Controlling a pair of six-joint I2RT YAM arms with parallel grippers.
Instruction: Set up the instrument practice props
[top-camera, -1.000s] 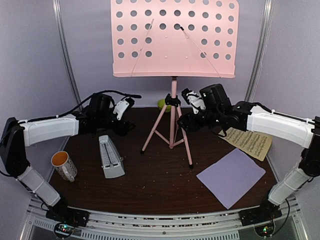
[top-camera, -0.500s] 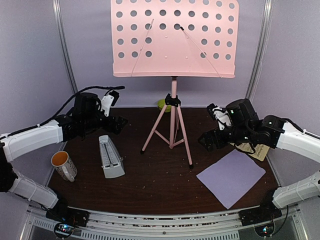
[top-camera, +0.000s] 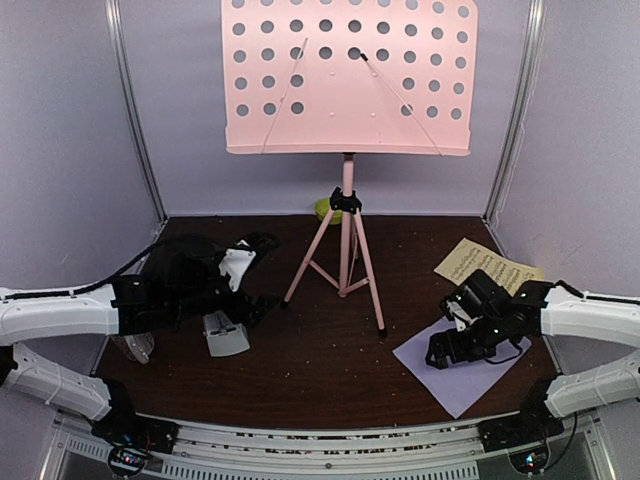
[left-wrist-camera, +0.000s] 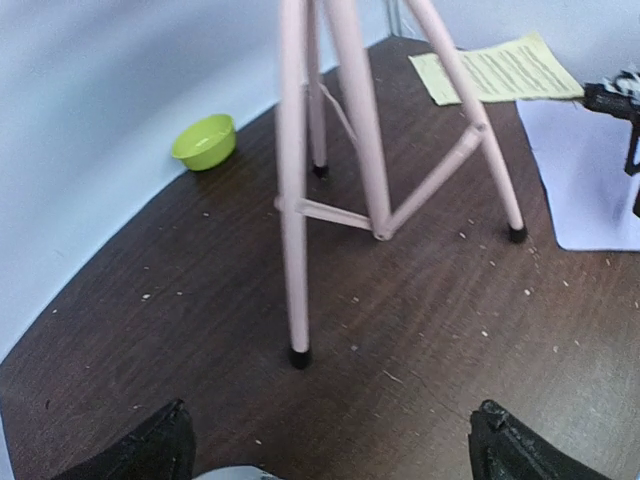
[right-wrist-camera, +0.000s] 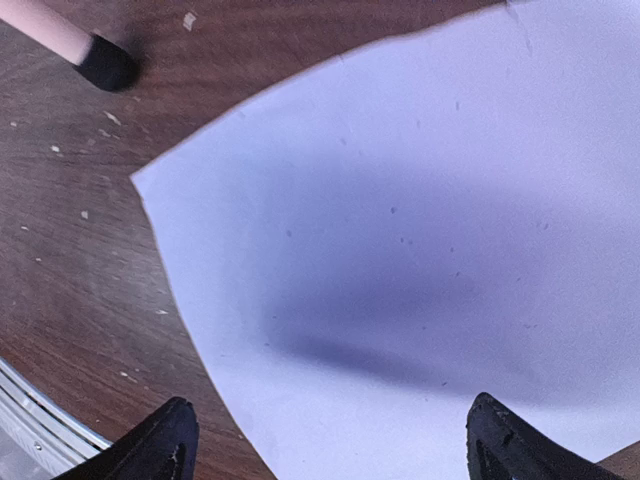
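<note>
- Stand is up; the pink music stand (top-camera: 346, 250) sits on its tripod at the back middle of the table (top-camera: 330, 370); its perforated desk (top-camera: 350, 80) is up top, facing the overhead camera
- metronome (top-camera: 226, 338): small grey thing on the near left of the table, left of the stand's front leg; the left arm covers most of it, so only its near end shows from above; can't tell if the cover is on
- left gripper (left-wrist-camera: 335, 440): well up right over the metronome, looking toward the tripod legs; fingers spread wide and nothing in them; a sliver of grey peeks in at the bottom edge of the wrist view between them
- lavender page (top-camera: 470, 375): lying flat at the near right of the table, a corner pointing toward the front rail
- right gripper (right-wrist-camera: 335, 440): hanging over the left part of the lavender page, casting a shadow on it; jaws wide apart, not holding anything; can't tell if the tips touch the paper
- pale-yellow page (top-camera: 490, 270): flat on the table further back on the right, near the wall; the right arm hides whether it meets the lavender one
- other stuff: lime-green bowl (left-wrist-camera: 205, 140) by the back wall behind the tripod; mug (top-camera: 130, 345) at the left edge, mostly hidden under the left arm
</note>
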